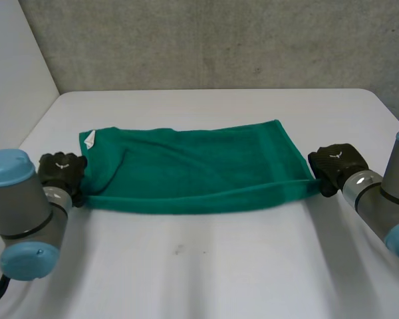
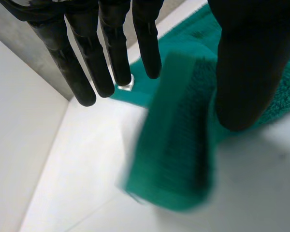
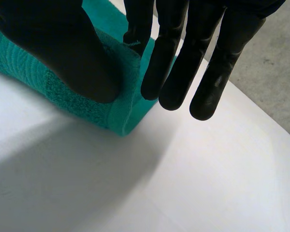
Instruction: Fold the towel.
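A green towel (image 1: 186,166) lies folded lengthwise on the white table, with a white tag at its far left corner. My left hand (image 1: 61,169) is at the towel's near left corner. In the left wrist view its fingers (image 2: 111,58) are straight and stand apart from the thumb, and the towel corner (image 2: 179,145) hangs loose and blurred between them. My right hand (image 1: 336,163) is at the near right corner. There the thumb (image 3: 58,48) and a finger pinch the towel's corner (image 3: 121,106), while the other fingers reach straight past it.
The white table (image 1: 206,266) has bare room in front of the towel and behind it. A grey wall (image 1: 219,40) closes the far side, and a pale wall stands along the left edge.
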